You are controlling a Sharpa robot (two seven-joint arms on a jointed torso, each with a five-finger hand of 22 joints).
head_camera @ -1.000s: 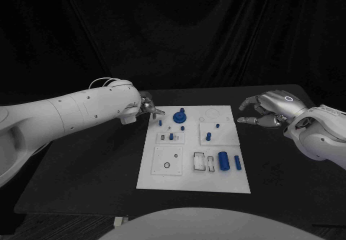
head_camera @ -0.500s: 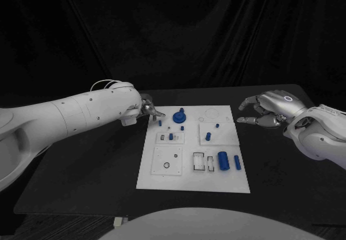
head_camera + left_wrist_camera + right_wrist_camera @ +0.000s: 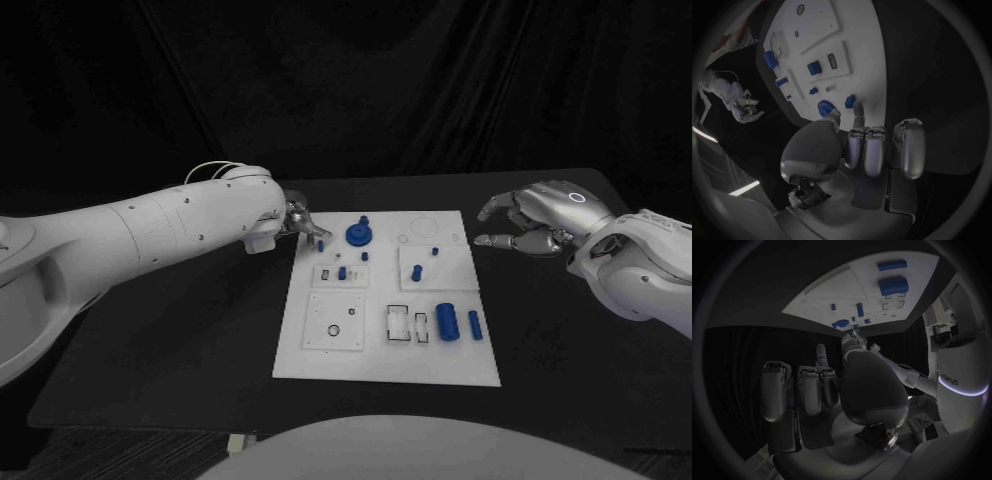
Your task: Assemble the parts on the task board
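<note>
Little is changing since a second ago: the left hand is creeping slightly toward the far left corner of the flat white rectangular task board, while the right hand is keeping its place.

On the board, which is lying in the middle of the black table, the small blue plastic parts are sitting in two groups: a round knobbed piece and several short pegs near the far end, and a thick blue cylinder with a slimmer blue bar beside it toward the near right. The left hand is reaching for a short blue peg at the far left corner, one fingertip touching or nearly touching it, the other fingers curled in; I judge it is lining up a pinch, though nothing is gripped yet.

The right hand is hovering just off the board's far right edge, fingers loosely curled around nothing, probably waiting clear of the work.

Writing is showing only on the robot's white arm in the right wrist view, too blurred to read.
</note>
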